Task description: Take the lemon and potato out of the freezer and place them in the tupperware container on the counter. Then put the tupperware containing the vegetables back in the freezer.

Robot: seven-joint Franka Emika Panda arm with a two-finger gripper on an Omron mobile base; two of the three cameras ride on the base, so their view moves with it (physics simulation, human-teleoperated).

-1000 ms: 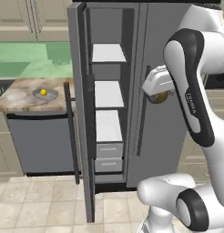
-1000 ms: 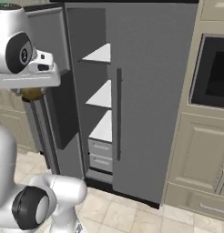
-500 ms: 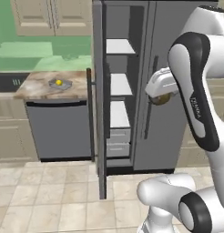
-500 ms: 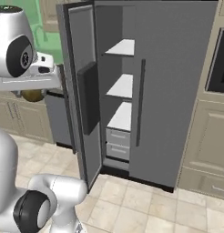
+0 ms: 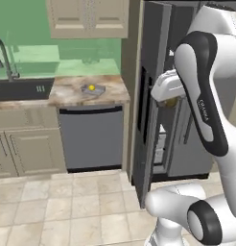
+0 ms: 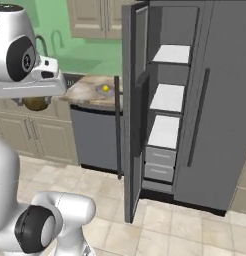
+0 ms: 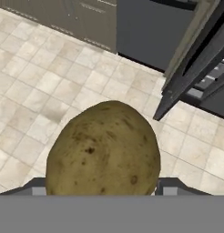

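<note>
The olive-brown potato [image 7: 104,148] sits between my gripper's [image 7: 104,189] fingers, high above the tiled floor. From the base cameras the potato [image 5: 171,102] [image 6: 36,103] hangs under the white hand, in front of the open freezer [image 6: 167,97] and level with the counter [image 5: 67,93]. The bright yellow lemon [image 5: 91,88] [image 6: 105,88] lies in the grey tupperware container [image 5: 84,90] [image 6: 100,90] on that counter, left of the freezer door [image 5: 147,120].
A dark sink [image 5: 21,89] with a faucet lies at the counter's left end. A grey dishwasher front [image 5: 93,137] stands under the tupperware. The freezer door [image 6: 132,115] swings out toward me. White shelves and two drawers [image 6: 160,164] show inside.
The whole picture has shifted right as the base moved, bringing the counter, sink and tupperware closer into view. The potato stays gripped in the hand.
</note>
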